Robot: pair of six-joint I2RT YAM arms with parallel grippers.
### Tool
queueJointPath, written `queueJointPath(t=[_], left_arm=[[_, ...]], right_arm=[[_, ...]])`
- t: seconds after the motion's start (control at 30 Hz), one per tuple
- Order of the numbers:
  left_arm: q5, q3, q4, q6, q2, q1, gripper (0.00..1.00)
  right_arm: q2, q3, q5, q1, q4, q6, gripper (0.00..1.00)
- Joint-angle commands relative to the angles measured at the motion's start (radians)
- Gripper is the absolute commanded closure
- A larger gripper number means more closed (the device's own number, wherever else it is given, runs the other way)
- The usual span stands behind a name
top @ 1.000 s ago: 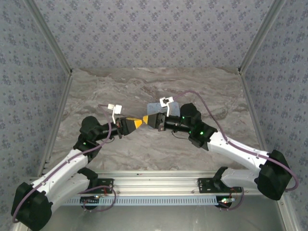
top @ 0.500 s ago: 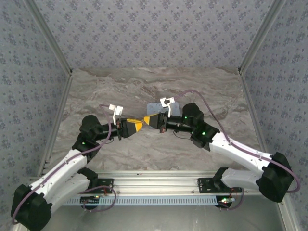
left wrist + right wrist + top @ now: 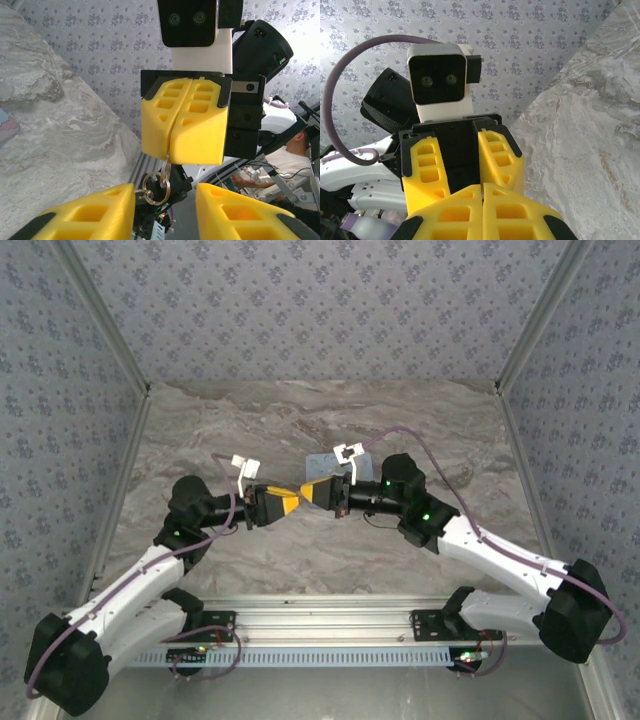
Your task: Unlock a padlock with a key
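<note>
Right gripper (image 3: pixel 170 152) clamped on key (image 3: pixel 166 162) — ring (image 3: pixel 156 189) dangles beneath its fingertips, between the parted jaws of left gripper (image 3: pixel 165 202) (nothing held). The padlock cannot be made out; insertion and turning remain.

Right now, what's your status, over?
Left pincer open, facing right pincer. Right pincer shut on key, ring dangling. Pale-blue flat item on table beyond them, not in the way.
</note>
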Motion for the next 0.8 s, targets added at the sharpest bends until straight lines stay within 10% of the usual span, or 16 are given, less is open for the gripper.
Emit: queueJointPath(t=[0.0, 0.77], left_arm=[[0.021, 0.053, 0.058, -0.002, 0.007, 0.004, 0.67], [0.015, 0.034, 0.014, 0.030, 0.008, 0.005, 0.72]], right_arm=[[0.008, 0.012, -0.031, 0.001, 0.000, -0.015, 1.00], [0.017, 0.020, -0.015, 0.007, 0.012, -0.009, 1.00]])
